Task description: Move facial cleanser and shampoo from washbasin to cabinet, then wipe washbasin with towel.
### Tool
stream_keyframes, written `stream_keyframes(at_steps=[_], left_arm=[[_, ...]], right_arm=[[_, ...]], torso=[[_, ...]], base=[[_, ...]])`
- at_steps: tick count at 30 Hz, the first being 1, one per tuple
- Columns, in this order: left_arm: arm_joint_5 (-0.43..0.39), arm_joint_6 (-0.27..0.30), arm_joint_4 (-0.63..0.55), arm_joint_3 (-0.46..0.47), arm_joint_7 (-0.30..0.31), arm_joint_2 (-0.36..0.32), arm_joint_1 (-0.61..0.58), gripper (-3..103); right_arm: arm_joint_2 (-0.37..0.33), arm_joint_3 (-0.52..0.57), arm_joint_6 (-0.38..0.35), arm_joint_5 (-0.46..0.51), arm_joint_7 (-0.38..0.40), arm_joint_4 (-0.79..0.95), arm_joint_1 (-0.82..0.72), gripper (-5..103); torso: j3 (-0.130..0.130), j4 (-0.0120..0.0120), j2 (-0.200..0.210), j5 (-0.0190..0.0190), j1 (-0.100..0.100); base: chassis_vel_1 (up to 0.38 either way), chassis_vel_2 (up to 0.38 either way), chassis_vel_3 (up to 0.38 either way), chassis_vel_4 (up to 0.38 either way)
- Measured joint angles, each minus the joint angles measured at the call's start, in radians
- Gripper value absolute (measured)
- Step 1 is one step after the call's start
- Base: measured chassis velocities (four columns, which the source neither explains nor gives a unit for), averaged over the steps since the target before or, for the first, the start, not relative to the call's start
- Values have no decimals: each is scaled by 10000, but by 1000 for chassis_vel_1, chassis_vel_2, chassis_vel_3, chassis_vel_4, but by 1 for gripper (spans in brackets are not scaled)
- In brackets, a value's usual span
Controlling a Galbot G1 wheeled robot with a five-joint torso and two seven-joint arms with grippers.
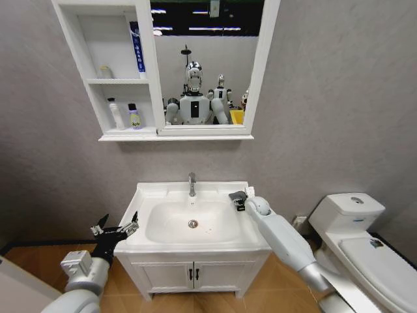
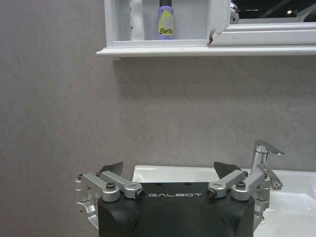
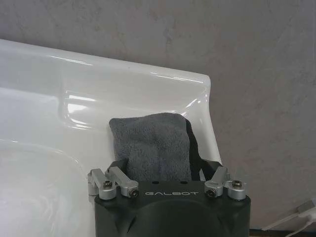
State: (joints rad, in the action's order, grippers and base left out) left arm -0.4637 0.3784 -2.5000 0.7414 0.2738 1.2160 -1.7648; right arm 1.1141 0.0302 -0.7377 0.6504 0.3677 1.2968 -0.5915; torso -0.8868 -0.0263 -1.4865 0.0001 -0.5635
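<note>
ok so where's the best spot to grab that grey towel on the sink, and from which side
Probably from above, pinching across its narrow width at the near end. The towel lies flat, folded into a long strip on the washbasin ledge at the back right corner. The right gripper already hangs over that end, jaws open on either side.

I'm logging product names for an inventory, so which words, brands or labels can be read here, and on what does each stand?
"Befe": on the purple bottle on the cabinet's lowest shelf.
"GALBOT": on the black body of the left gripper, beside the washbasin.
"GALBOT": on the black body of the right gripper, at the towel.
The blue tube on the top shelf carries print too small to read.
</note>
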Motion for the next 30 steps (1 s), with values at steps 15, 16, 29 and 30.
stream_keyframes(at_steps=[15, 16, 29, 30], left_arm=[[0, 0, 0, 0, 0, 0, 0, 100], [0, 0, 0, 0, 0, 0, 0, 100], [0, 0, 0, 0, 1, 0, 1, 100], [0, 0, 0, 0, 0, 0, 0, 100]], right_arm=[[-226, 169, 34, 410, 82, 426, -397, 25], [-226, 169, 34, 410, 82, 426, -397, 25], [-225, -360, 32, 1258, 1830, 2272, -829, 5], [-108, -536, 31, 1515, 2135, 2522, -842, 5]], torso=[[1, -2, 0, -1, 0], [1, -2, 0, -1, 0], [0, -4, 0, -4, 1], [0, -2, 0, -3, 0]], base=[[0, 0, 0, 0], [0, 0, 0, 0], [0, 0, 0, 0], [0, 0, 0, 0]])
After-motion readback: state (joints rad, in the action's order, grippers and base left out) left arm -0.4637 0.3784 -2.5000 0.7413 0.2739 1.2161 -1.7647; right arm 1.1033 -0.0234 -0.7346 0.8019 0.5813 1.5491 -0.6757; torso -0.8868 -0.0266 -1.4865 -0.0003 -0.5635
